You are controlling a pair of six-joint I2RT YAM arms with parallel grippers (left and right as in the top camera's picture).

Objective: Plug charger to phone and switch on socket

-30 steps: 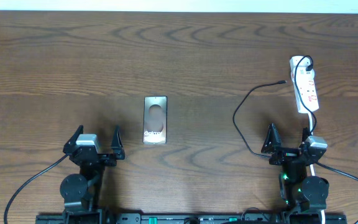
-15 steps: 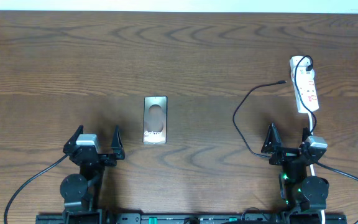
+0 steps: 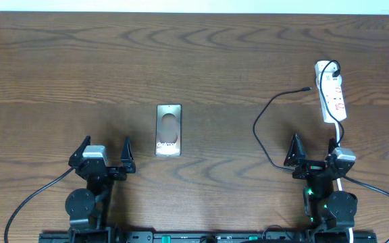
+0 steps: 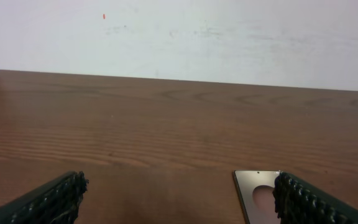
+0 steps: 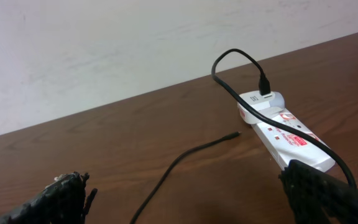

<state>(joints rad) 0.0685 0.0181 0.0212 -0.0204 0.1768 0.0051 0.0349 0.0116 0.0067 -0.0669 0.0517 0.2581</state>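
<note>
Your left gripper (image 3: pixel 107 142) is raised above the near left of the dark brown wooden surface (image 3: pixel 215 61), its two black fingers spread wide with nothing between them. In the left wrist view bare wood and the phone's far end show between the ribbed fingers (image 4: pixel 48 200).

Just ahead and to the right of it lies the small flat phone with a shiny silver face and a darker oval (image 3: pixel 169 129). It lies flat, its long side running away from you, well apart from everything else. The left wrist camera catches its far end (image 4: pixel 257 191) beside the right-hand finger.

Further right, the thin black charger cable (image 3: pixel 256 128) curves in a loop on the wood. Its small free connector (image 3: pixel 307 88) lies just beside the narrow white power strip with red markings (image 3: pixel 332 94), not touching the phone. The cable's other end is plugged into the strip's far end (image 5: pixel 265 87).

Your right gripper (image 3: pixel 313 143) is raised at the near right, directly in front of the strip, fingers wide apart and holding nothing. The strip's white cord (image 3: pixel 335 131) runs back past it.
</note>
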